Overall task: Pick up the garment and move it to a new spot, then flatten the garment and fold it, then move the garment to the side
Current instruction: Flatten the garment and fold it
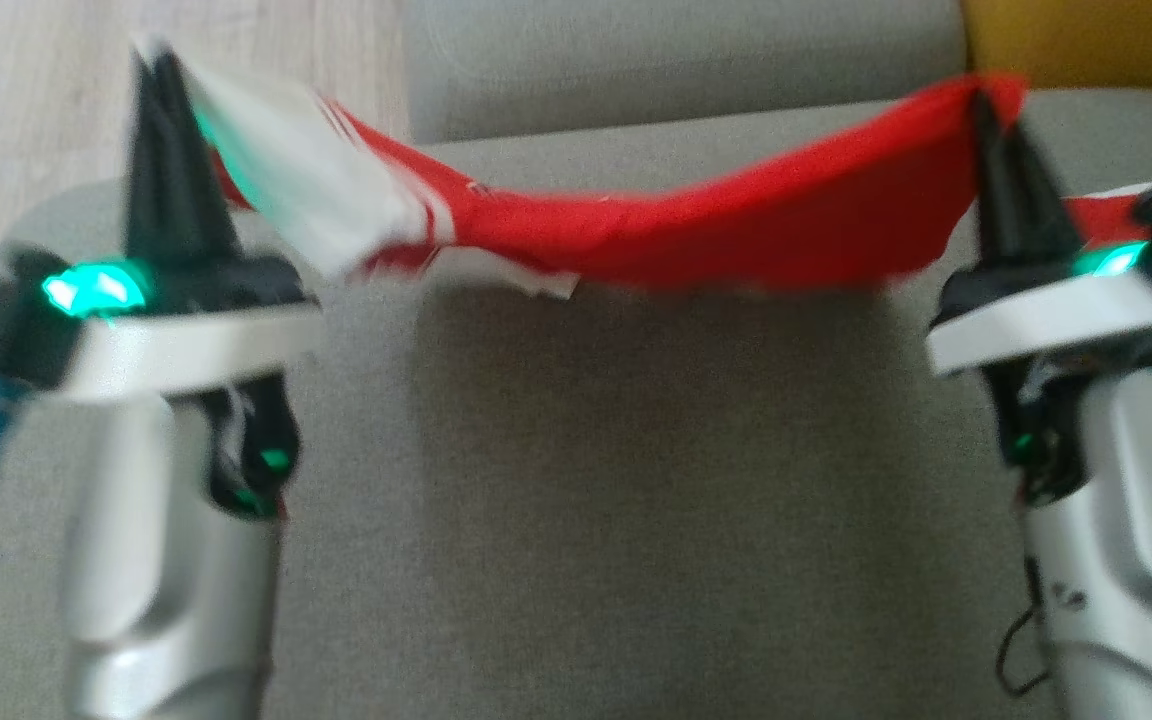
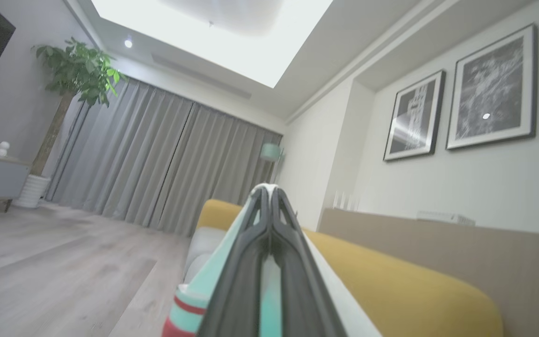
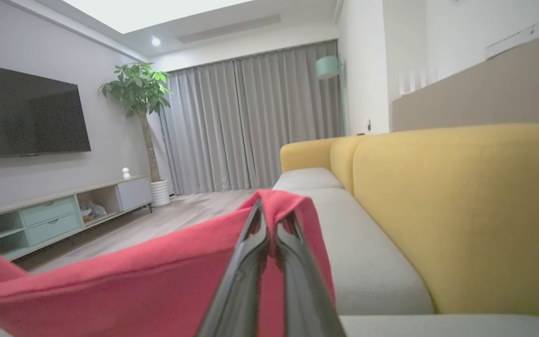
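A red garment [image 1: 736, 235] with a white, striped end [image 1: 316, 190] hangs stretched in the air between my two grippers, above the grey sofa seat [image 1: 616, 500]. My left gripper [image 1: 158, 70] is shut on the white end, whose pale cloth [image 2: 213, 276] hangs from the closed fingers in the left wrist view. My right gripper [image 1: 984, 105] is shut on the red corner; in the right wrist view the red cloth [image 3: 157, 276] folds over the fingertips and sags away to the left. The middle of the garment sags slightly.
The sofa has a yellow backrest [image 3: 461, 210] and grey seat cushions [image 3: 358, 243]. Wooden floor [image 1: 26, 110] lies to the left of the sofa. A TV unit [image 3: 54, 215], a potted plant [image 3: 141, 93] and grey curtains [image 3: 251, 121] stand further off.
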Motion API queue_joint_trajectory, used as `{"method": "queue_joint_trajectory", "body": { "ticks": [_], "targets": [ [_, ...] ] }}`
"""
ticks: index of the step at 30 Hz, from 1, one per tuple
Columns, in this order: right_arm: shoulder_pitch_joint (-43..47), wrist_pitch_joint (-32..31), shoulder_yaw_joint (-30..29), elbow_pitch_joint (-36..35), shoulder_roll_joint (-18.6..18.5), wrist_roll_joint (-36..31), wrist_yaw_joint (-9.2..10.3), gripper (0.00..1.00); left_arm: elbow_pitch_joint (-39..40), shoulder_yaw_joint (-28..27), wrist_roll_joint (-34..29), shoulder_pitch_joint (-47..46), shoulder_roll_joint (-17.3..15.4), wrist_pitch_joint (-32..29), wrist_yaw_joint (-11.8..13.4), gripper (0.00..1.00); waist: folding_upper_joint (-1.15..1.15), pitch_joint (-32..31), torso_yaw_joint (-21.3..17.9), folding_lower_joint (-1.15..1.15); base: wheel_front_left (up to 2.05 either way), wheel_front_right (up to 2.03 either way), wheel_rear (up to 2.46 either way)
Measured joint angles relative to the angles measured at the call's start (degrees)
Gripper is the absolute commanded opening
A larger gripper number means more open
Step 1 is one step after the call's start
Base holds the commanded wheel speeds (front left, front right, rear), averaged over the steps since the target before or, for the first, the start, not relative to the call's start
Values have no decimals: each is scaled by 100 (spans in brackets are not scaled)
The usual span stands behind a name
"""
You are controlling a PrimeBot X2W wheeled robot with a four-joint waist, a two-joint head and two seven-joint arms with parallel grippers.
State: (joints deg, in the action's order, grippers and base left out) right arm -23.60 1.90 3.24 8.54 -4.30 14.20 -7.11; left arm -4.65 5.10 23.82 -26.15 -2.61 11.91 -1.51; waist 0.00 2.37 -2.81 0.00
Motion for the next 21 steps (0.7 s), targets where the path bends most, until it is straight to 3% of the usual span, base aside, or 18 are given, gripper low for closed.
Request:
{"method": "queue_joint_trajectory", "body": {
  "ticks": [6, 14, 18, 21],
  "targets": [
    [-228, -411, 78, -955, -367, 57, 0, 0, 1069, -313, 371, -416, 1, -410, 176, 0, 0, -257, 5, -1, 0, 0, 0],
    [-280, -1020, 19, -2209, -522, 167, 0, 0, 2416, -539, 703, -654, -41, -1212, 565, 0, 0, -192, -3, -1, 0, 0, 0],
    [-286, -1329, -32, -2493, -538, 194, 0, 0, 2508, -610, 762, -725, -147, -1553, 665, 0, 0, 87, 10, 0, 0, 0, 0],
    [-414, -1528, -102, -2319, -532, 390, 0, 0, 2150, -704, 899, -1046, -275, -1719, 648, 0, 0, 390, 20, 0, 0, 0, 0]
  ]
}}
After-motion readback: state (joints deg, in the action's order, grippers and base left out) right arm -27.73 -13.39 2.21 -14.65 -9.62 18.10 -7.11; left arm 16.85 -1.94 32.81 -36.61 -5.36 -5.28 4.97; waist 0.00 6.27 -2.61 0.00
